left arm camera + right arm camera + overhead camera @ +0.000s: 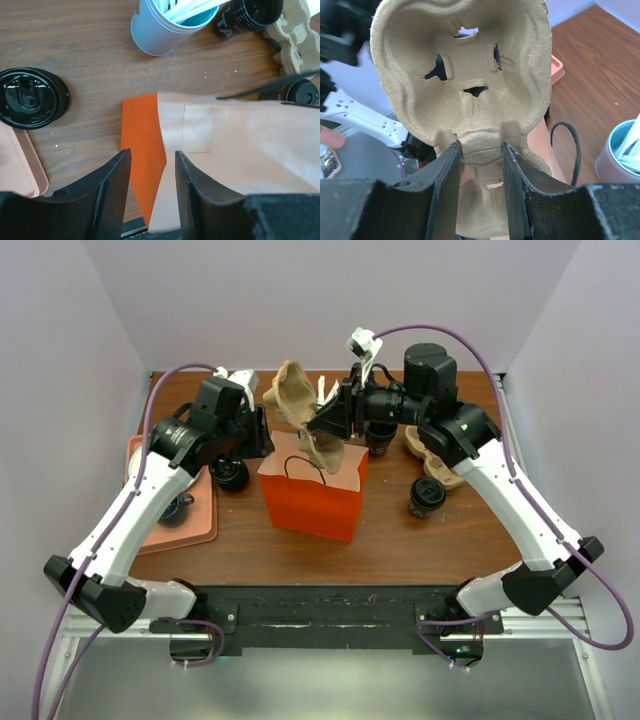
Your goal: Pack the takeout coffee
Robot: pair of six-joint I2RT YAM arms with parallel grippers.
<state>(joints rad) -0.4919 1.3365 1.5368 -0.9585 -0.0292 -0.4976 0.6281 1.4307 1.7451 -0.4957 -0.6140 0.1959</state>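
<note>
Top external: your right pincer (480,157) clamped on pulp cup carrier (465,65) above orange bag (312,495). Left pincer (150,170) narrowly parted astride bag rim, grip unclear. Takeout coffee (427,497) upright on worktop (400,540).

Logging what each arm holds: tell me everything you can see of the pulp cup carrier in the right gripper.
The cup carrier is tan moulded pulp, rough and fibrous, with rounded wells and small slots in their floors. It stands on edge, hollowed face toward the wrist camera, lower end at the mouth of the orange bag; contact there is unclear. The right gripper pinches its narrow middle between both fingers.
</note>
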